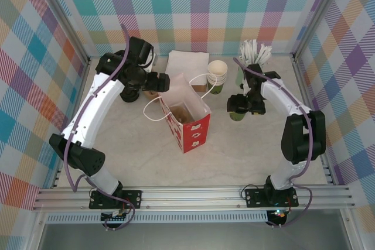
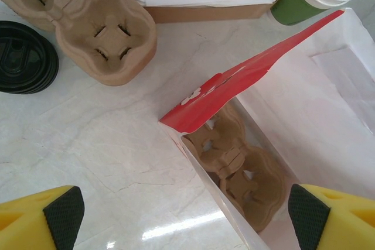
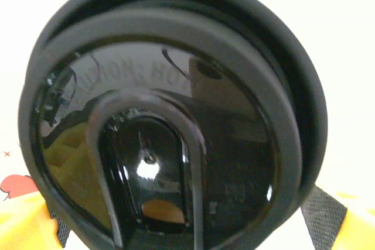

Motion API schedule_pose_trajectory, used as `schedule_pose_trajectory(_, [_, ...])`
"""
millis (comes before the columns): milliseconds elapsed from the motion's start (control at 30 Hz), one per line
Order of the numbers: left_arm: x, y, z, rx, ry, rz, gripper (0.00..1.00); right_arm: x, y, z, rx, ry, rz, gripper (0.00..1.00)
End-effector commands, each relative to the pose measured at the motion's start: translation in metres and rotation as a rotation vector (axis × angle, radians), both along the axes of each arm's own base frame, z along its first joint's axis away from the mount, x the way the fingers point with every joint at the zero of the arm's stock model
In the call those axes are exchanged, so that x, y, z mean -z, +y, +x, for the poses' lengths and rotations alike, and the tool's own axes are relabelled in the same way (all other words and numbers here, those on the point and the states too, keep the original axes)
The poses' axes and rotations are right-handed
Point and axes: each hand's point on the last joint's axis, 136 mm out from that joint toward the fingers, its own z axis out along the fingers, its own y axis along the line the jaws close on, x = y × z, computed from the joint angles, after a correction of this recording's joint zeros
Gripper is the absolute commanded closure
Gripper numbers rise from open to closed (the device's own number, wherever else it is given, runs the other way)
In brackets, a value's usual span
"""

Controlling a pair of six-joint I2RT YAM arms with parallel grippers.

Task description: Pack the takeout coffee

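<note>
The takeout coffee (image 1: 237, 113), a dark green cup, stands right of the bag with my right gripper (image 1: 240, 103) open around it. In the right wrist view its black lid (image 3: 170, 127) covers the cup body, and my right gripper (image 3: 187, 226) has a pad (image 3: 319, 218) at either side. The red and white paper bag (image 1: 190, 122) stands open in the middle, with a brown cup carrier (image 2: 252, 168) lying inside. My left gripper (image 1: 162, 82) is open at the bag's back left corner. Its fingertips (image 2: 63, 215) straddle the bag's left wall.
A stack of green cups (image 1: 217, 75) and white napkins (image 1: 187, 61) stand behind the bag. The pale-green holder of white sticks (image 1: 253, 55) is at the back right. Spare brown carriers (image 2: 88, 21) and black lids (image 2: 23, 57) lie left of the bag.
</note>
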Motion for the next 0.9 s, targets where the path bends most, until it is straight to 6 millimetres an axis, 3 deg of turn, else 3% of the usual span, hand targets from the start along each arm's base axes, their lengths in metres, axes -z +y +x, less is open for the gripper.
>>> schedule_pose_trajectory(0, [-0.003, 0.004, 0.002, -0.001, -0.012, 0.001, 0.07, -0.005, 0.004, 0.017, -0.014, -0.034, -0.011, 0.00])
schedule_pose_trajectory(500, [-0.003, 0.009, 0.000, -0.007, -0.009, 0.015, 0.05, 0.007, 0.006, 0.051, -0.091, -0.051, -0.064, 0.00])
schedule_pose_trajectory(867, [0.000, 0.008, 0.001, -0.010, -0.001, 0.016, 0.05, 0.013, 0.010, 0.058, -0.139, -0.058, -0.067, 0.00])
